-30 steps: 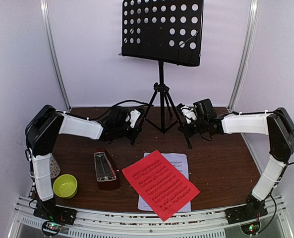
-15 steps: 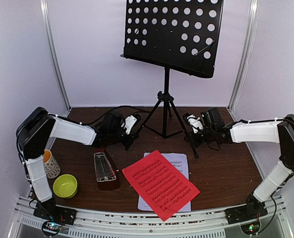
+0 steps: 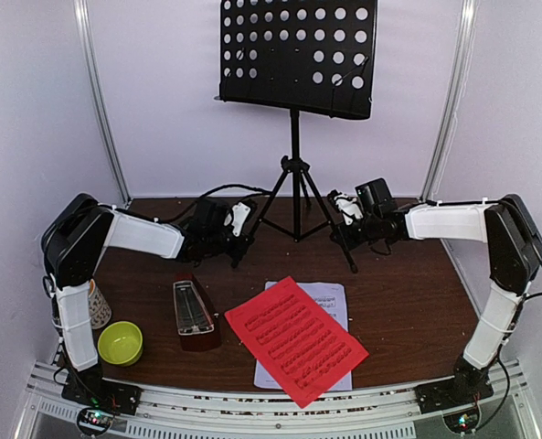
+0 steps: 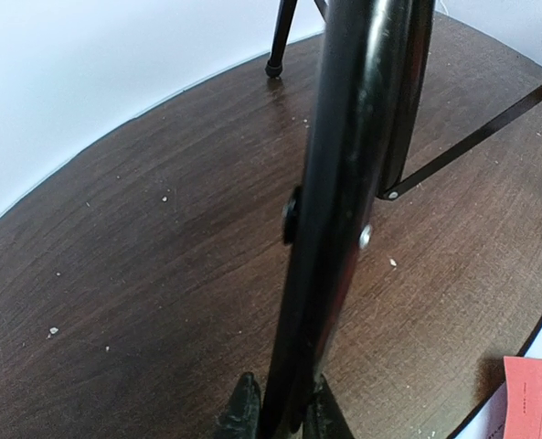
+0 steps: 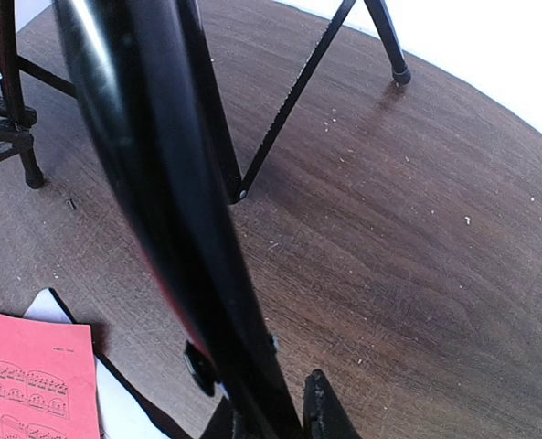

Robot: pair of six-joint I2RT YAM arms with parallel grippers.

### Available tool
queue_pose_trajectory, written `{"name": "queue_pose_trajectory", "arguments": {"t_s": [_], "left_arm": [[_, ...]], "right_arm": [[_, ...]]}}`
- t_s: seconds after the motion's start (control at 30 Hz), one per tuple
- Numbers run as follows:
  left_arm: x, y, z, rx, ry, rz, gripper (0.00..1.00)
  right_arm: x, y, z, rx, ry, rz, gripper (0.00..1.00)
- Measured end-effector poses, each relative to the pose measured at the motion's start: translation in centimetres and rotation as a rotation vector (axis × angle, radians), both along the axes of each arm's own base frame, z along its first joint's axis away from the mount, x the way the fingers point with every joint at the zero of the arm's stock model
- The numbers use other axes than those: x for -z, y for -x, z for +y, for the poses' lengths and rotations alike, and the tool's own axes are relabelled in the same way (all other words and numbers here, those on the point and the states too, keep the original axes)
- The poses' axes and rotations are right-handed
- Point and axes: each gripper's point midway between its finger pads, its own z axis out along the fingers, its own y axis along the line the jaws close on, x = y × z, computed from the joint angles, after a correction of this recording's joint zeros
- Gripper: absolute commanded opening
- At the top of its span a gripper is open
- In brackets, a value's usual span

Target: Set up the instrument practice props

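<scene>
Robot lab booth: white walls [image 3: 179,137], aluminium posts [image 3: 100,101]

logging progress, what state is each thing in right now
music stand: upright, desk empty
red sheet: flat on white sheet
metronome: on table, untouched
bowl: upright, empty
left gripper: shut on music stand leg
right gripper: shut on music stand leg

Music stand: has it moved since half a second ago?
Yes. The music stand shifted left, its desk now farther from the right frame post.
</scene>
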Motion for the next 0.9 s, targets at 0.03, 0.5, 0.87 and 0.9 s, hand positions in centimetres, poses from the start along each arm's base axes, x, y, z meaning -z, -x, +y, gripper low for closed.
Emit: {"name": "queue_pose_trajectory", "arguments": {"t_s": [0.03,0.5,0.87,0.9], "left_arm": [[0.0,0.0,0.0,-0.002,0.000,0.000,0.00],[0.3,3.1,0.4,0.032,0.005,-0.008,0.00],[-0.2,3.4,1.5,-0.040,0.002,-0.037,0.00],[-0.2,3.5,1.4,-0.047,0.002,-0.039,0.00]], "right_arm": [[0.0,0.0,0.0,0.000,-0.001,0.000,0.00],[1.6,3.0,-1.6,-0.010,-0.072,0.026,0.00],[1.0,0.3,0.2,-0.047,-0.090,0.065,0.01],[0.9,0.0,0.3,-0.046,-0.091,0.064,0.01]]}}
